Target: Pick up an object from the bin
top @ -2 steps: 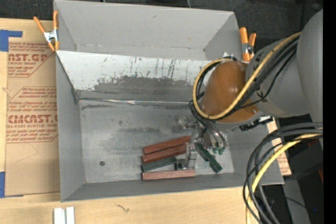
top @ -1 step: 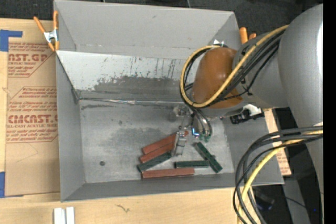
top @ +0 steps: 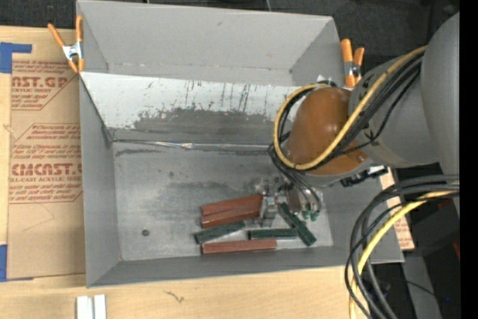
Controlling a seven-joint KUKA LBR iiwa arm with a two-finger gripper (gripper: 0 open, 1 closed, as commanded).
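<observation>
My gripper hangs low over the bin's front right part, below the orange cover, right at the right end of a brown-red flat bar. A dark green bar lies slanted just beneath and to the right of it. Another green bar lies flat in front of that. The gripper's tips sit among these bar ends, partly hidden by the wrist.
More bars lie in a loose row to the left: a dark green one and a brown-red one near the front wall. The arm and its cables crowd the bin's right side.
</observation>
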